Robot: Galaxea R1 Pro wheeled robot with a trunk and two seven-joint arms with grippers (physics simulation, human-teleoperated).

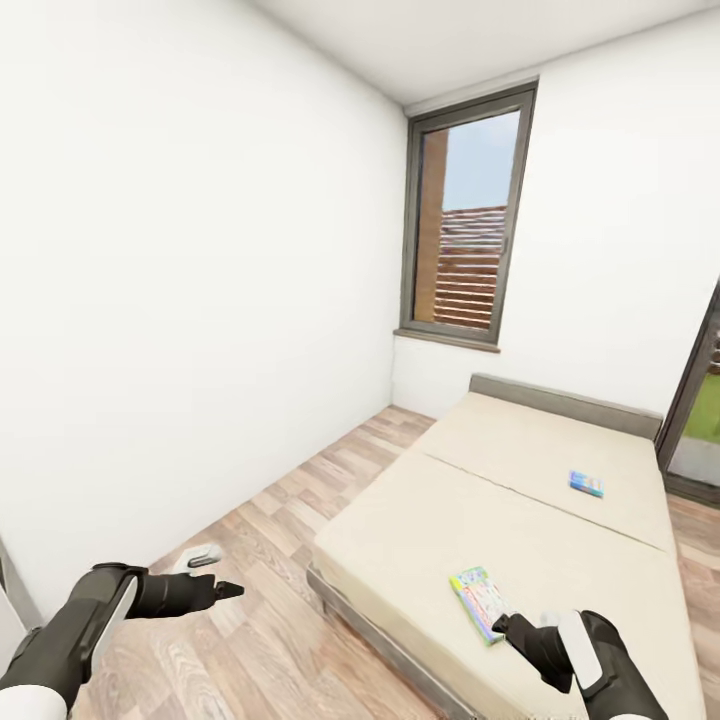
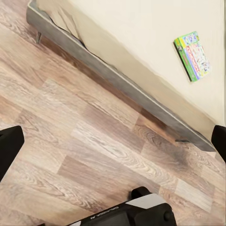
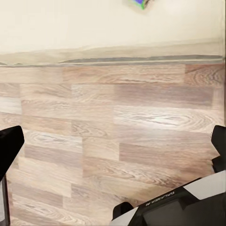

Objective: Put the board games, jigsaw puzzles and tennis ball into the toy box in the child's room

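The bed (image 1: pixel 520 520) with its cream mattress fills the right of the head view. Two board games lie on it: a small blue one (image 1: pixel 586 484) near the far section and a longer yellow-green-red one (image 1: pixel 479 602) near the front edge. My right gripper (image 1: pixel 508 628) hovers over the wood floor in front of the bed, open, holding nothing. My left gripper (image 1: pixel 228 590) is open over the wood floor left of the bed. In the left wrist view the longer box (image 2: pixel 193 55) lies on the mattress past the bed frame. A corner of a colourful box (image 3: pixel 141 4) shows in the right wrist view.
A white wall runs along the left, with a strip of wood-plank floor (image 1: pixel 300 520) between it and the bed. A tall grey-framed window (image 1: pixel 465 225) stands behind the low grey headboard (image 1: pixel 565 402). A glass door (image 1: pixel 700 420) is at the far right.
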